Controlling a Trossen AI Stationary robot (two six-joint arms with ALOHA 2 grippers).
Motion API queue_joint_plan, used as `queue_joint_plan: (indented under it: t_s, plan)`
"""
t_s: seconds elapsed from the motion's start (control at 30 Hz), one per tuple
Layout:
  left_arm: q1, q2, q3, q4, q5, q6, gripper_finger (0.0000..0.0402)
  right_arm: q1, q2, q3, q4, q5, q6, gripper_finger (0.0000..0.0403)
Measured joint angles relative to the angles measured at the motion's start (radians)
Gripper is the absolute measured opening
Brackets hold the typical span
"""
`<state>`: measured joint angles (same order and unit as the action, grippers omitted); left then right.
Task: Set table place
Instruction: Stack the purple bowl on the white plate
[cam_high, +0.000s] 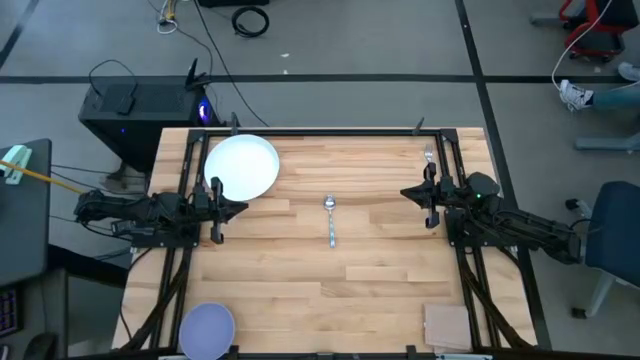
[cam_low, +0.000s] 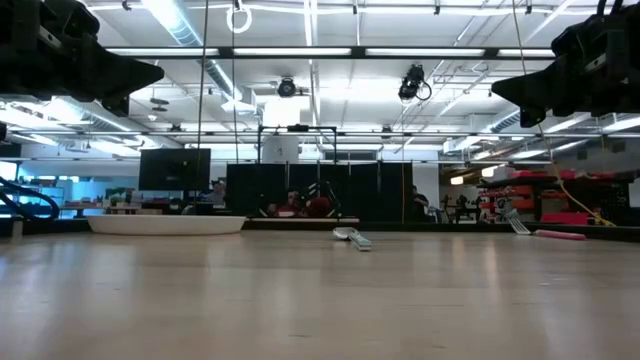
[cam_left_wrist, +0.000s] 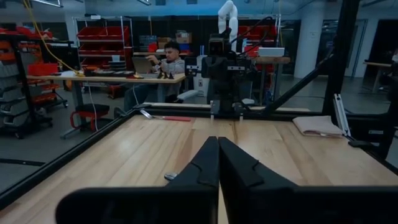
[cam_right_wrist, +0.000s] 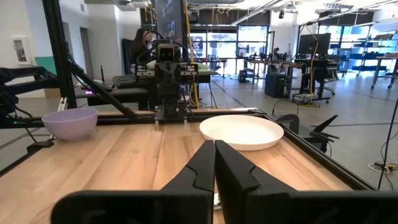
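The left claw is closed and holds nothing; the plate lies just beside it. Between both claws lies the spoon, crosswise on the table. The right claw is closed, the half-hidden fork near it.

The table bears plate, bowl, spoon, fork, pad

Only the spoon lies mid-bench; plate, fork, bowl and pad sit in the corners (bare wood between), so the middle stays passable.
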<state>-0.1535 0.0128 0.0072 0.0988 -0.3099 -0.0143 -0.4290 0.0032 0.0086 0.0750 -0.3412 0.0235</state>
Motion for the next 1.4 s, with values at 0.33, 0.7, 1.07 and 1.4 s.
queue_joint_plan:
  t_s: [0.33, 0.7, 1.07, 1.4]
  plan:
    - [0.0, 0.0, 0.0, -0.019, 0.002, -0.078, 0.0007, 0.0, 0.0, 0.0, 0.007, 0.0, -0.05, 0.0018]
    - [-0.001, 0.01, 0.07, -0.087, -0.001, -0.039, 0.0005, 0.0, 0.0, 0.033, 0.023, -0.129, -0.096, 0.0005]
    - [-0.002, 0.217, 0.345, -0.43, -0.003, -0.013, 0.0004, 0.0, 0.0, 0.155, -0.124, -0.139, -0.103, 0.0002]
    - [-0.002, 0.456, 0.576, -0.66, 0.106, -0.101, 0.0003, 0.056, 0.068, 0.2, -0.195, -0.153, -0.131, 0.0001]
